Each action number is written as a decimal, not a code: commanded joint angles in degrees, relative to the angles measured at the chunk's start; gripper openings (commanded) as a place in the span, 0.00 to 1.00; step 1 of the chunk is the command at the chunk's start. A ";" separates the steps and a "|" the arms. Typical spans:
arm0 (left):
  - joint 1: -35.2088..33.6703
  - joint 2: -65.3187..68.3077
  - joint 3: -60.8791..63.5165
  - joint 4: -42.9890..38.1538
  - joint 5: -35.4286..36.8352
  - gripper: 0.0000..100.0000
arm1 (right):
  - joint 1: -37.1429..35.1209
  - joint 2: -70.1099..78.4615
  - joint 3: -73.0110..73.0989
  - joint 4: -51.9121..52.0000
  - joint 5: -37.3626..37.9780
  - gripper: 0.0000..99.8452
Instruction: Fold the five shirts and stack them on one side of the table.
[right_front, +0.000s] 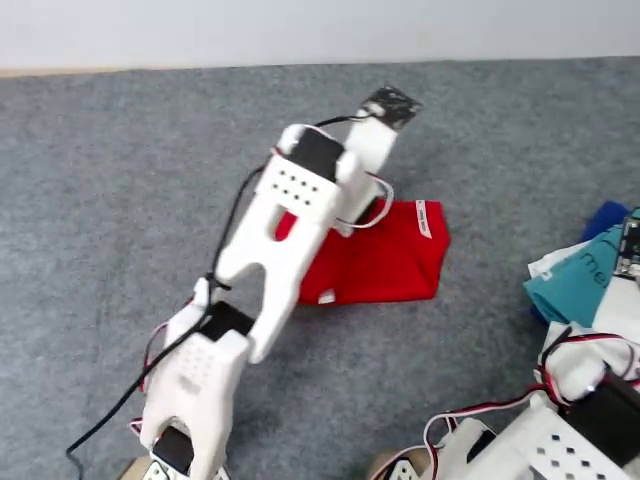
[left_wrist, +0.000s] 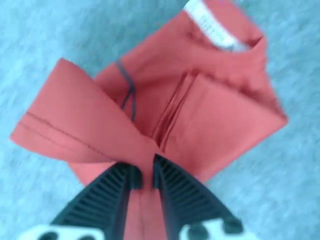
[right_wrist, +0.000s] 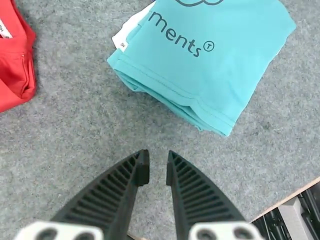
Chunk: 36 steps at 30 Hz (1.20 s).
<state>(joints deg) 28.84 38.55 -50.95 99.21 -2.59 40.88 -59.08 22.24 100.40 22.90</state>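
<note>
Left gripper (left_wrist: 147, 169): black ribbed jaws clamped on a raised fold of the red cotton shirt (left_wrist: 215, 115). The cloth is pinched right at the tips and a flap of it fans out to one side of them. The rest of the shirt lies flat beyond the jaws, partly folded, with its white neck label (left_wrist: 212, 27) at the far end.

High view: the white left arm (right_front: 280, 225) reaches out over the middle of the grey carpeted table top (right_front: 120, 200). The red shirt (right_front: 385, 265) sits under and just right of its wrist, label (right_front: 424, 218) at the upper right corner.

Right gripper (right_wrist: 158, 167): jaws all but closed with a thin slit between them, holding nothing, over bare grey carpet.

Just ahead of it is a folded teal shirt with dark print (right_wrist: 210, 55), and a white garment (right_wrist: 127, 32) pokes out from under its edge. An edge of the red shirt also shows in the right wrist view.

High view: the teal shirt (right_front: 575, 285) is at the table's right edge, well apart from the red one. A blue garment (right_front: 605, 215) peeks out behind it.
</note>
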 joint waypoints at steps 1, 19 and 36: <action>3.08 3.60 -8.84 1.14 0.97 0.00 | -0.31 -0.40 -0.26 1.89 0.62 0.07; 8.09 21.10 -29.23 0.26 0.97 0.01 | -0.31 -0.40 -0.18 2.15 0.62 0.07; 8.18 22.15 -41.45 1.23 3.08 0.20 | -0.31 -0.40 -0.18 2.15 0.62 0.07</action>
<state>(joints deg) 39.21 61.58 -86.90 98.95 -0.04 40.88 -59.08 22.24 100.48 22.90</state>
